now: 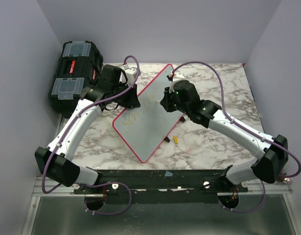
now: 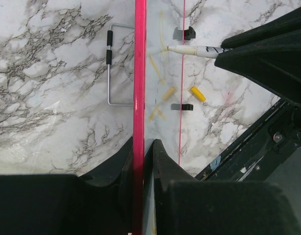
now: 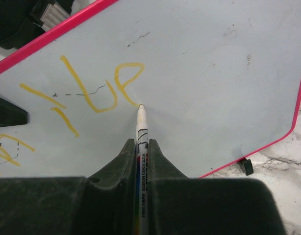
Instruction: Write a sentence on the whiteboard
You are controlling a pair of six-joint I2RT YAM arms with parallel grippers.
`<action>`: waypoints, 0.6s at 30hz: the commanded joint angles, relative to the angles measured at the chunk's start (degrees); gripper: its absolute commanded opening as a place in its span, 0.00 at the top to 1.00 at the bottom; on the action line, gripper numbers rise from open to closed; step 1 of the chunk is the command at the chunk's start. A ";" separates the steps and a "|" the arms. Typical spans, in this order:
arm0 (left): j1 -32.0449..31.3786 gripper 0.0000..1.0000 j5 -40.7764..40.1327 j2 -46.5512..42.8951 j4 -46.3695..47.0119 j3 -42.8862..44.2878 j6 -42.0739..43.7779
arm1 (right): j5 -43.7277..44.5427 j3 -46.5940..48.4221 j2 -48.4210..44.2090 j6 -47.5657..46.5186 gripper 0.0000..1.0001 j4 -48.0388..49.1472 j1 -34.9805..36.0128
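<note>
At the whiteboard (image 1: 145, 132) 10 o'clock edge, left gripper (image 2: 143, 147) clamps it; right gripper (image 3: 141, 147) grasps marker (image 3: 140, 122), tip touching the sentence (image 3: 74, 78).

Likely lab: walled marble tabletop (image 1: 199, 152), toolbox (image 1: 74, 73)

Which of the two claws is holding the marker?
The right claw, shut on the white marker with its tip on the whiteboard by the yellow letters; the left claw instead pinches the whiteboard's pink edge.
</note>
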 commanded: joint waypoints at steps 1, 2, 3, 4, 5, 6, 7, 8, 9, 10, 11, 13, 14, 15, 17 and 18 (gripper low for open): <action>-0.27 1.00 -4.07 -0.82 1.91 0.89 4.46 | 5.55 1.96 2.71 0.16 0.99 -0.82 0.21; -0.27 1.00 -4.00 -0.82 2.02 0.84 4.44 | 6.95 2.60 2.94 -0.41 0.99 -0.82 0.21; -0.27 1.00 -4.02 -0.83 2.04 0.83 4.43 | 8.61 3.08 3.06 -1.03 0.99 -0.90 0.23; -0.27 1.00 -4.07 -0.82 1.96 0.91 4.44 | 10.84 3.62 3.05 -1.52 0.99 -1.02 0.17; -0.27 1.00 -4.06 -0.81 1.96 0.93 4.47 | 13.10 4.06 2.97 -2.10 0.99 -0.99 0.12; -0.27 1.00 -4.07 -0.82 2.03 0.98 4.47 | 15.25 4.75 2.73 -2.55 0.99 -1.20 0.17; -0.27 1.00 -4.05 -0.76 2.04 1.02 4.53 | 16.91 5.20 2.43 -2.93 0.99 -1.40 0.12; -0.26 1.00 -4.02 -0.78 2.00 1.10 4.50 | 17.87 5.67 1.99 -3.25 0.99 -1.44 0.04; -0.27 1.00 -4.00 -0.78 2.02 1.19 4.56 | 18.44 5.98 1.33 -3.56 0.99 -1.43 0.04; -0.27 1.00 -4.02 -0.75 2.04 1.18 4.55 | 18.60 6.24 0.69 -3.68 0.99 -1.44 0.08; -0.27 1.00 -3.97 -0.77 2.13 1.20 4.56 | 18.31 6.35 -0.16 -3.71 0.99 -1.35 0.05; -0.27 1.00 -3.97 -0.82 2.30 1.20 4.53 | 16.83 5.98 -1.83 -3.63 1.00 -1.09 0.04; -0.27 1.00 -3.89 -0.82 2.39 1.20 4.56 | 15.87 5.68 -2.82 -3.51 0.99 -1.01 0.09; -0.22 1.00 -3.83 -0.82 2.48 1.14 4.55 | 14.71 5.13 -3.58 -3.34 0.99 -0.91 0.04; -0.26 1.00 -3.64 -0.78 2.73 1.08 4.46 | 12.91 3.72 -5.18 -2.77 0.99 -0.74 0.11; -0.27 1.00 -3.47 -0.66 2.76 1.19 4.45 | 12.33 3.15 -5.91 -2.35 0.99 -0.85 0.04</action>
